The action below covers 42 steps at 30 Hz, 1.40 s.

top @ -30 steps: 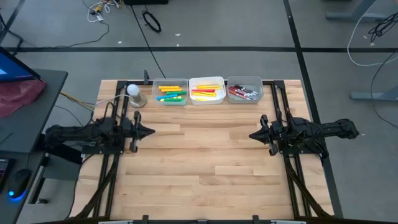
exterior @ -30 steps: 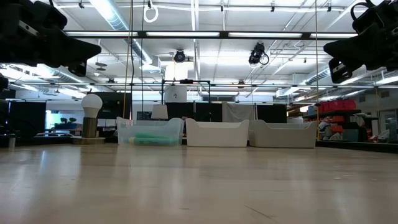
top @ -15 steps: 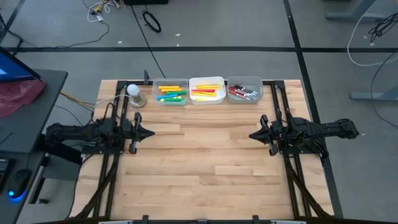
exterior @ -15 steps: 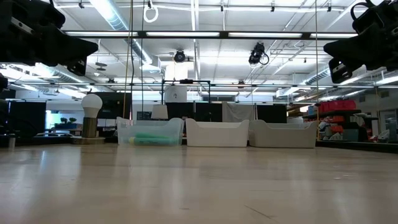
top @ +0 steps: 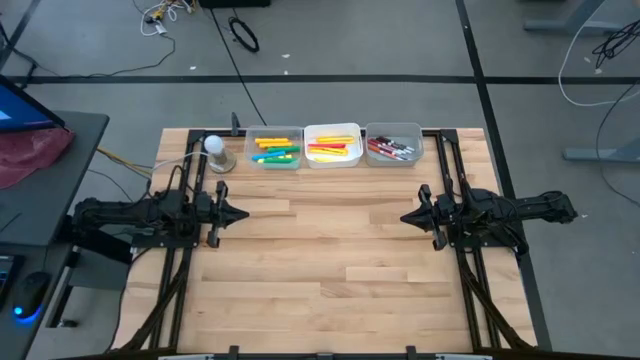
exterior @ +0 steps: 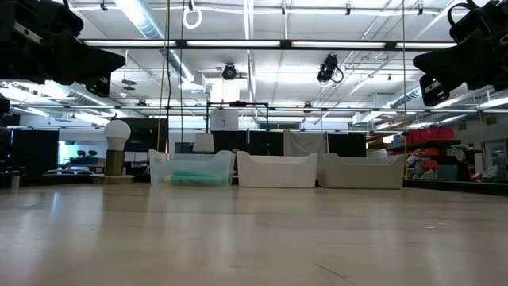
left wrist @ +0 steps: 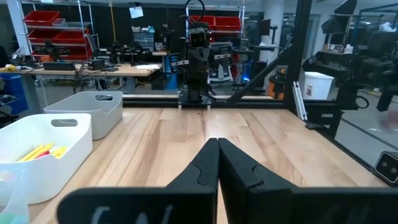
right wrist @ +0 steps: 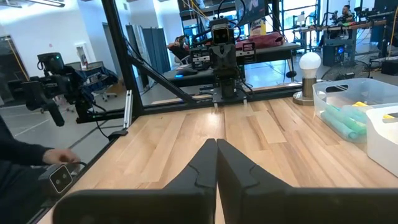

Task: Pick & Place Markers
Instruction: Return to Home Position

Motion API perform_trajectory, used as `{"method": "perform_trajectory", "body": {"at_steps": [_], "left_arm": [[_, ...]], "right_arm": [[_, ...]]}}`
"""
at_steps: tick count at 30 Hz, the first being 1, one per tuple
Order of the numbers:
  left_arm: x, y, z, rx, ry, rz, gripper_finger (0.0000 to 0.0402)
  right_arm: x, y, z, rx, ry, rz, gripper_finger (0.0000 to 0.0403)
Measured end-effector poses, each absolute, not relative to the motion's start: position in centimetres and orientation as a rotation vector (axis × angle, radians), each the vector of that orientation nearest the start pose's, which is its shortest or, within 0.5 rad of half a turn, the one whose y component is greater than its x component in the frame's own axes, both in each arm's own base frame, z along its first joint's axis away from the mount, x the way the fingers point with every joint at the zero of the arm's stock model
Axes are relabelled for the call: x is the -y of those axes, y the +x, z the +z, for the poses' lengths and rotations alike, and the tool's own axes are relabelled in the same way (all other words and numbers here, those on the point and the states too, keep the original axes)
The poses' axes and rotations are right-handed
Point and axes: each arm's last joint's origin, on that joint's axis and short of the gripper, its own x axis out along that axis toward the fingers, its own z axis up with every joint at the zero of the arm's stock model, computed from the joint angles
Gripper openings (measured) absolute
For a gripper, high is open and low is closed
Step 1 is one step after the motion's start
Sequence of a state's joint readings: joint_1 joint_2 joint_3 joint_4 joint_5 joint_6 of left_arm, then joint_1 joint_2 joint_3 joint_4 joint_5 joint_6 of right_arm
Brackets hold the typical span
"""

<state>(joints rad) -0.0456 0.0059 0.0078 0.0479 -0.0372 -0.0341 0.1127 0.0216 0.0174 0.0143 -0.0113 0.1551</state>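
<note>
Markers [top: 275, 151] lie sorted in three bins [top: 333, 127] at the table's [top: 330, 270] far edge; left gripper [top: 243, 213] and right gripper [top: 405, 217] hover mid-table, well apart, tips facing each other, both jaws clenched tip to tip, grasping nothing.

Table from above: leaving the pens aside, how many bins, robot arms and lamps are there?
Bins: 3
Robot arms: 2
Bulb lamp: 1
Total: 6
</note>
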Motion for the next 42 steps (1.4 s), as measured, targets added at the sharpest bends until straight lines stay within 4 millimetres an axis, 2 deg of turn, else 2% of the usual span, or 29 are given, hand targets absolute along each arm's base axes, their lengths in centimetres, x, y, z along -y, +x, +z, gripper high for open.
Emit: {"method": "perform_trajectory", "body": {"at_steps": [23, 30, 36, 42], "left_arm": [[0.33, 9.74, 17.03, 0.050, -0.036, -0.009, 0.0007], [0.33, 9.74, 17.03, 0.050, -0.036, -0.009, 0.0007], [0.33, 9.74, 17.03, 0.050, -0.036, -0.008, 0.0007], [0.33, 9.74, 17.03, 0.050, -0.036, -0.009, 0.0007]], "right_arm": [[-1.09, 9.58, 17.30, 0.042, 0.162, 0.128, 0.0011], [-0.87, 9.61, 17.09, 0.034, -0.061, 0.101, 0.0011], [-0.51, 9.64, 17.09, 0.030, 0.023, 0.065, 0.0011], [-0.31, 9.65, 17.09, 0.030, 0.035, 0.045, 0.0011]]}}
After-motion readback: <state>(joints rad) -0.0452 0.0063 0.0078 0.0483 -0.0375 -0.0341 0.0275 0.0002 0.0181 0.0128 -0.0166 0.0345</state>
